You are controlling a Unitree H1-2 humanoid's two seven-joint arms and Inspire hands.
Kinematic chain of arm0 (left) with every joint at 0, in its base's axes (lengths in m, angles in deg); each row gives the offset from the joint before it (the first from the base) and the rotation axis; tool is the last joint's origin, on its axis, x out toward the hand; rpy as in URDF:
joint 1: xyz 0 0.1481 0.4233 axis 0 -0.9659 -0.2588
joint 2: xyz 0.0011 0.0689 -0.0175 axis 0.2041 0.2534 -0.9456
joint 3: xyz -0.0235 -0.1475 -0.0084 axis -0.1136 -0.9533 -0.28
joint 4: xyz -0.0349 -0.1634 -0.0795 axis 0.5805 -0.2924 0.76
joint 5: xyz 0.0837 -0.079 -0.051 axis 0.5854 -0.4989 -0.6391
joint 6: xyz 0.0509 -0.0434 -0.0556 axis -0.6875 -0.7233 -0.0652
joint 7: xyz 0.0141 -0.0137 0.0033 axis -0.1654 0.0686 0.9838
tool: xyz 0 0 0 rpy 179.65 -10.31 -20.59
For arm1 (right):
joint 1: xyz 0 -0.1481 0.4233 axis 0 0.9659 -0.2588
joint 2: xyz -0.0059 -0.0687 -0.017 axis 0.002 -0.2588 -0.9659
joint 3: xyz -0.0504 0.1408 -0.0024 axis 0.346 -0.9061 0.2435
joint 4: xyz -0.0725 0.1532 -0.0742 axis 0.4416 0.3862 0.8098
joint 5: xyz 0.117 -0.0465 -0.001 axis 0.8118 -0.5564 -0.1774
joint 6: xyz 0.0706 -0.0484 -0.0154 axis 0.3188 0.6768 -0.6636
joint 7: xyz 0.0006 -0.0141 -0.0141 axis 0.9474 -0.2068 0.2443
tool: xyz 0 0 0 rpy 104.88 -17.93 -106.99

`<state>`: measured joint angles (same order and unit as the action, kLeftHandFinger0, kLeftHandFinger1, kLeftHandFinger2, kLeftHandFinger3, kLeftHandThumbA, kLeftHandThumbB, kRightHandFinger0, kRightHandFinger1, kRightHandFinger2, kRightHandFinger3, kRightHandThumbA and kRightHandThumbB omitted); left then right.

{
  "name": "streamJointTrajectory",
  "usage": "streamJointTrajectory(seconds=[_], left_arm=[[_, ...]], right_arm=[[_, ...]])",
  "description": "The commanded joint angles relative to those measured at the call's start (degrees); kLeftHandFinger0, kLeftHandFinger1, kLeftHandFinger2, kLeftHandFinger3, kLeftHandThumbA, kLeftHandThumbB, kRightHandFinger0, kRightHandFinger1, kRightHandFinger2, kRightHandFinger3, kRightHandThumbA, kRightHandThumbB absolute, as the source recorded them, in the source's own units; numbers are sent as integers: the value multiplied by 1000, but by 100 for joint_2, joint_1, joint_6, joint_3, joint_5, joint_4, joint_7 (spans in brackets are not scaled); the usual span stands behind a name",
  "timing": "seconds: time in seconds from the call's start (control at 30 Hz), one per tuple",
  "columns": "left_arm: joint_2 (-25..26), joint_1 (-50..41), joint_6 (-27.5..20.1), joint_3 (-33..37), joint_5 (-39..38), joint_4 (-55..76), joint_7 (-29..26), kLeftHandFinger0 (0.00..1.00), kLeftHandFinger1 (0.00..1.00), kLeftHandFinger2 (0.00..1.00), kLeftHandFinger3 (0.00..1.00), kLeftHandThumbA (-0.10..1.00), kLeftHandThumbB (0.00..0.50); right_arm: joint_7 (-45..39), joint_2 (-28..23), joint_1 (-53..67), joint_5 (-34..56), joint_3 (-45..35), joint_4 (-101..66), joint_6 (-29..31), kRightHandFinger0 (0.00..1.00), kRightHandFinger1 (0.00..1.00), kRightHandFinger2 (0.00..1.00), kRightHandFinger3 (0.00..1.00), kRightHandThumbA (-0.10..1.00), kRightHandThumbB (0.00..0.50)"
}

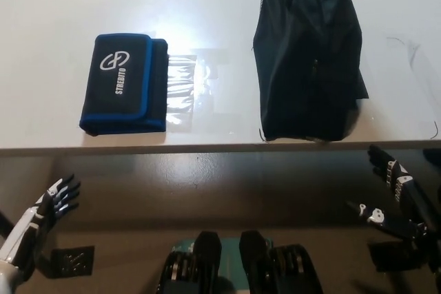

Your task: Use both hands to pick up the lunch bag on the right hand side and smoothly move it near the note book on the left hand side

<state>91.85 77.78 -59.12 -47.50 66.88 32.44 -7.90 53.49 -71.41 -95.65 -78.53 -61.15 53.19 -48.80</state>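
A dark lunch bag point(308, 53) stands on the white table point(207, 18) at the right, reaching close to the front edge. To its left lies a black case with blue trim point(124, 82), the white word STREBITO on it, with clear plastic sleeves point(182, 91) sticking out of its right side. My white left hand point(52, 201) hangs below the table edge at lower left, fingers apart, holding nothing. At lower right, also below the edge, my black right hand point(394, 197) is open and apart from the bag.
The table's front edge point(207, 148) runs across the picture's middle. Below it lies a brown floor with a small dark patch point(72, 261) at lower left. A thin dark cable point(413, 53) lies on the table right of the bag.
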Motion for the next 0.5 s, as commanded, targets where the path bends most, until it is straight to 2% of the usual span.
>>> streamJointTrajectory(seconds=[0.0, 0.03, 0.1, 0.17, 0.33, 0.47], left_arm=[[26, 54, -429, -109, -153, 407, 82, 1000, 1000, 1000, 1000, 1000, 377], [55, 51, -445, -107, -124, 532, 88, 1000, 1000, 1000, 1000, 1000, 404], [79, 47, -295, -96, -223, 851, 132, 1000, 1000, 1000, 1000, 1000, 433], [59, 92, -157, -85, -221, 1089, 99, 1000, 1000, 1000, 1000, 1000, 435], [12, 358, 55, -69, -412, 1368, 97, 1000, 1000, 1000, 1000, 1000, 402], [10, 660, 209, -38, -295, 1471, 54, 1000, 1000, 1000, 1000, 1000, 420]], right_arm=[[-178, -22, 8, 509, -190, -424, 269, 1000, 1000, 1000, 1000, 1000, 337], [-212, -26, 20, 630, -223, -512, 213, 1000, 1000, 1000, 1000, 1000, 363], [-219, -50, 51, 736, -280, -704, 104, 1000, 1000, 1000, 1000, 1000, 375], [-240, -96, 50, 825, -347, -833, 70, 1000, 1000, 1000, 1000, 1000, 381], [-190, -50, -108, 1021, -560, -919, 114, 1000, 1000, 1000, 1000, 1000, 374], [-159, -48, -305, 1099, -723, -875, 215, 1000, 1000, 1000, 1000, 1000, 390]])
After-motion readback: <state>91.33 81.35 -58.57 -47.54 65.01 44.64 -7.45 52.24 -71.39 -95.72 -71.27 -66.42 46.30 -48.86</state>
